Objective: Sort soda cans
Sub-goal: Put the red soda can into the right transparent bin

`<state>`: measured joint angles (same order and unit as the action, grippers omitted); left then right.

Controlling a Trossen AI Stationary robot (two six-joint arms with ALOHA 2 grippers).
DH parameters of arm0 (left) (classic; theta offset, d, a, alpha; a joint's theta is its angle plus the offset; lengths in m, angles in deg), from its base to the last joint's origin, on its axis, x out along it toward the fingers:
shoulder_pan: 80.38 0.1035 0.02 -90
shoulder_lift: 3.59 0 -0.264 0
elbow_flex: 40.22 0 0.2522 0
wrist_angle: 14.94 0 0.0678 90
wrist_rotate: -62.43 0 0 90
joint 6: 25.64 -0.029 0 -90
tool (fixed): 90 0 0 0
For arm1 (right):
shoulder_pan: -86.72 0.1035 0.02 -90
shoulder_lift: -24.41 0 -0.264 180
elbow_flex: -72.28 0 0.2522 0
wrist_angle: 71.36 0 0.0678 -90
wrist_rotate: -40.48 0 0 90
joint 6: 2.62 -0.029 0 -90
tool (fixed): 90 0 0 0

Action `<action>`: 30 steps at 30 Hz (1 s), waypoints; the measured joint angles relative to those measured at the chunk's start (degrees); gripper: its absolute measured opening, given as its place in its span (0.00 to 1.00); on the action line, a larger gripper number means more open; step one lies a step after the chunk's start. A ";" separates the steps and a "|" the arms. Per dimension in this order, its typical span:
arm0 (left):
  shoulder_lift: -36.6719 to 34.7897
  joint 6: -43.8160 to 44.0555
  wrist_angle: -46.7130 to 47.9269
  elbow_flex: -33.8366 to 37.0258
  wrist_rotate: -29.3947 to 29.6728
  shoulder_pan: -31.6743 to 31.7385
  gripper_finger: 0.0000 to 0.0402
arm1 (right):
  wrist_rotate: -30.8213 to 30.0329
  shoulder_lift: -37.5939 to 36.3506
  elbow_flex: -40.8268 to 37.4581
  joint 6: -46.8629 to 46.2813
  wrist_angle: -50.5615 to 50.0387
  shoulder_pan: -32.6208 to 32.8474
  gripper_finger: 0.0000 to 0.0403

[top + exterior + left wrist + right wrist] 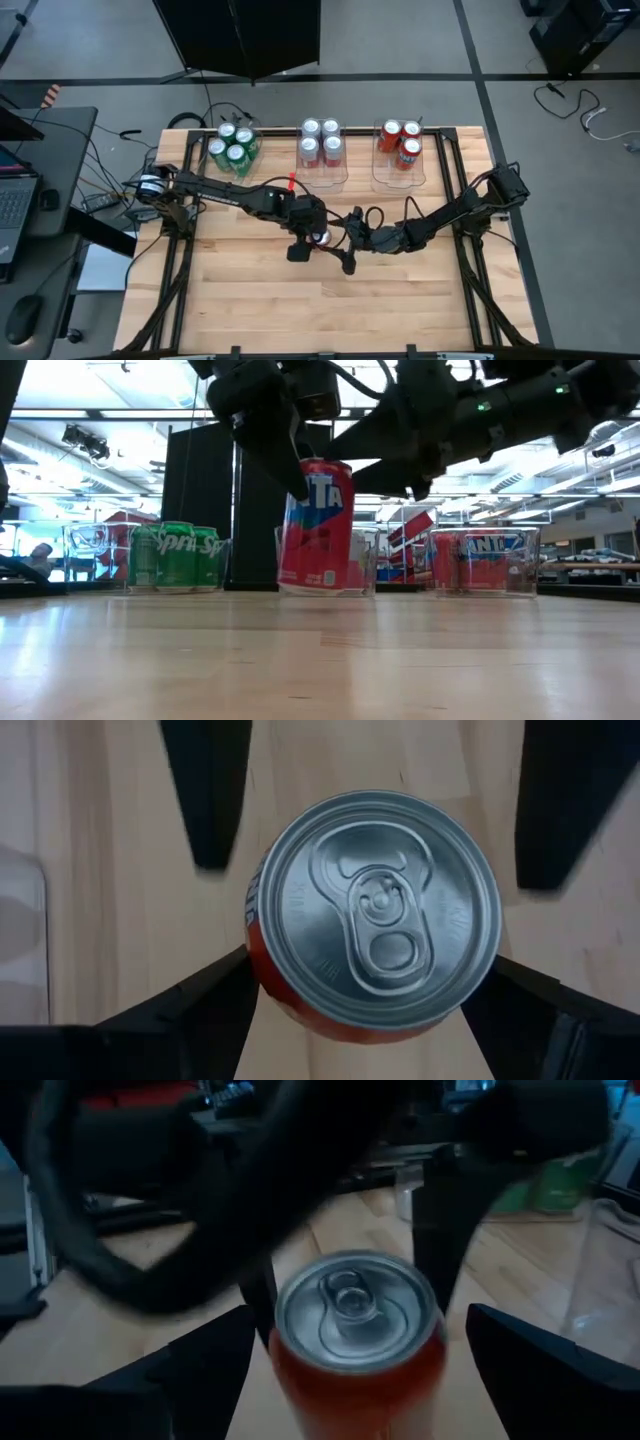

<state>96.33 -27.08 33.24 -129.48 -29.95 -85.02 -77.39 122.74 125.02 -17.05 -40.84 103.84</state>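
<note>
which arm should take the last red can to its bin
Right, probably. The red can is held above mid-table by the left gripper, but the red bin sits on the right gripper's side.

Light wood table (250, 300) has three clear bins (322, 176) lined up along its far edge, plus one red can (316, 528) held above mid-table by the left gripper.
</note>
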 joint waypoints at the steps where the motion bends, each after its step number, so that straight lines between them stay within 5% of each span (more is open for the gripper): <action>1: 0.00 -0.06 -0.15 0.00 0.01 0.00 0.80 | 0.52 0.37 0.52 0.60 0.01 -0.16 0.86; 12: 0.00 -0.66 1.84 0.13 0.02 -0.05 0.80 | 0.55 7.96 5.78 2.32 0.37 -1.13 0.71; 30: -0.13 -1.25 7.15 -0.02 5.29 0.17 0.80 | -2.54 3.53 5.79 0.89 -8.00 2.20 0.71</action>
<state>96.20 -28.33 40.39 -129.50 -24.66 -84.85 -79.93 126.27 130.81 -16.16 -48.84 106.04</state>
